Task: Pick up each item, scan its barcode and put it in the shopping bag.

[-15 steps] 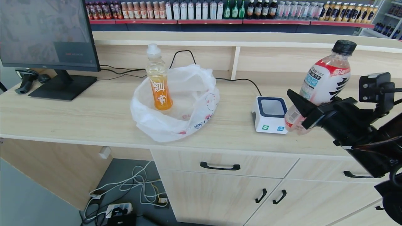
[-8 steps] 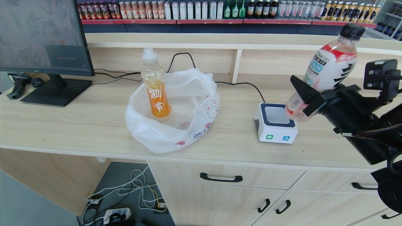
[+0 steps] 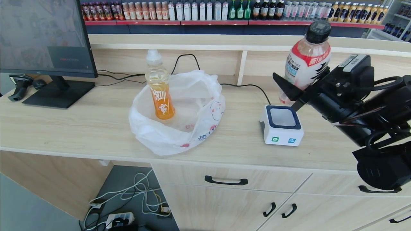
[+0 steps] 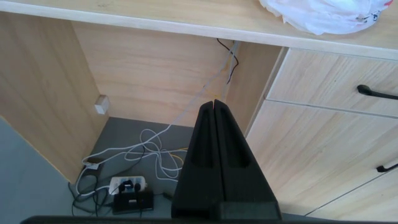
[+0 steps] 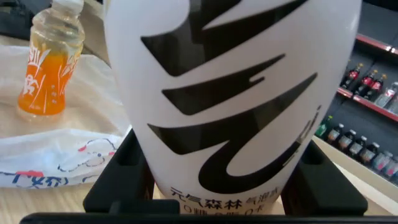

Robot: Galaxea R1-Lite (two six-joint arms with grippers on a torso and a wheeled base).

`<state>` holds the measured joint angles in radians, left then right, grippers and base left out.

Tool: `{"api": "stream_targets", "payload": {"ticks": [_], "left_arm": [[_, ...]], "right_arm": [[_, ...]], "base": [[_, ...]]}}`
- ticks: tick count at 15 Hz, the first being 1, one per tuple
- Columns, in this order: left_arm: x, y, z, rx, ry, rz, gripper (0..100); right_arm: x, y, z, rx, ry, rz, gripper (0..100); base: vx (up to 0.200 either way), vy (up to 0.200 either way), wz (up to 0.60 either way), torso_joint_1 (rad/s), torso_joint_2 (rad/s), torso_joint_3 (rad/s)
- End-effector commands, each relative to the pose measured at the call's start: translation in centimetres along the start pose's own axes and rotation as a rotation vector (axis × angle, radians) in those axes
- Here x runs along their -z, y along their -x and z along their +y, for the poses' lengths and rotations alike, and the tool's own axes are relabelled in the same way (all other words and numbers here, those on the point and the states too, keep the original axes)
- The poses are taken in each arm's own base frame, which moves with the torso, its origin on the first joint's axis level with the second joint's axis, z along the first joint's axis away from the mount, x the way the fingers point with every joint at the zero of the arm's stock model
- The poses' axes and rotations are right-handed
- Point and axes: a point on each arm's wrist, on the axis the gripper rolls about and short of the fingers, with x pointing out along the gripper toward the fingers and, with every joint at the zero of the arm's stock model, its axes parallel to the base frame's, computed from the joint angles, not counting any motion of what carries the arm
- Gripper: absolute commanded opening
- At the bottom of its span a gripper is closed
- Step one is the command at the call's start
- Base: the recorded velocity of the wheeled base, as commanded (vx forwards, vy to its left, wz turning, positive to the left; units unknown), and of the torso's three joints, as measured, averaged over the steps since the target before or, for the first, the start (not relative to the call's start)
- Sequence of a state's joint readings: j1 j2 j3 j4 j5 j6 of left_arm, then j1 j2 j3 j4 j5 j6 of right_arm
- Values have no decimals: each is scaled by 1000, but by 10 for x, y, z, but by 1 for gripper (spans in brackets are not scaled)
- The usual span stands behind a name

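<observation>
My right gripper [image 3: 297, 91] is shut on a pale pink drink bottle [image 3: 305, 61] with a black cap and a white, red and black label. It holds the bottle nearly upright just behind the white barcode scanner [image 3: 281, 125] on the counter. The right wrist view looks straight at the bottle's label [image 5: 230, 99]. An orange drink bottle [image 3: 159, 88] stands upright inside the white plastic shopping bag [image 3: 179, 112], which lies open at the counter's middle; both appear in the right wrist view too, the bottle [image 5: 50, 62] and the bag [image 5: 59, 149]. My left gripper [image 4: 214, 112] hangs shut below counter level, in front of the cabinets.
A monitor [image 3: 41, 38] on a stand and a handheld scanner [image 3: 17, 88] occupy the counter's left end. Cables run along the back wall [image 3: 189, 61]. Drawers with black handles [image 3: 226, 181] sit under the counter. Floor cables and a power strip [image 4: 127, 186] lie below.
The right gripper has carried the pink bottle up and to the left, from beside the scanner's right side to behind it, and turned it more upright. The head camera shifted slightly early on.
</observation>
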<state>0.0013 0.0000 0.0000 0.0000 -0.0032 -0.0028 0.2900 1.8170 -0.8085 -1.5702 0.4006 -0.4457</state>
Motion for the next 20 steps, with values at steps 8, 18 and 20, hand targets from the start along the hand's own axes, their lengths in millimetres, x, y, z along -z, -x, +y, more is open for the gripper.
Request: {"api": "stream_targets", "payload": {"ticks": [8, 18, 20], "left_arm": [[0, 0, 0, 0, -3, 0, 0], [0, 0, 0, 0, 2, 0, 0], [0, 0, 0, 0, 3, 0, 0]], "right_arm": [[26, 9, -6, -153, 228, -16, 0], [55, 4, -20, -243, 324, -66, 0], [56, 5, -22, -237, 347, -62, 0]], "base": [[0, 0, 0, 0, 0, 0], [0, 0, 0, 0, 0, 0], [0, 0, 0, 0, 0, 0]]}}
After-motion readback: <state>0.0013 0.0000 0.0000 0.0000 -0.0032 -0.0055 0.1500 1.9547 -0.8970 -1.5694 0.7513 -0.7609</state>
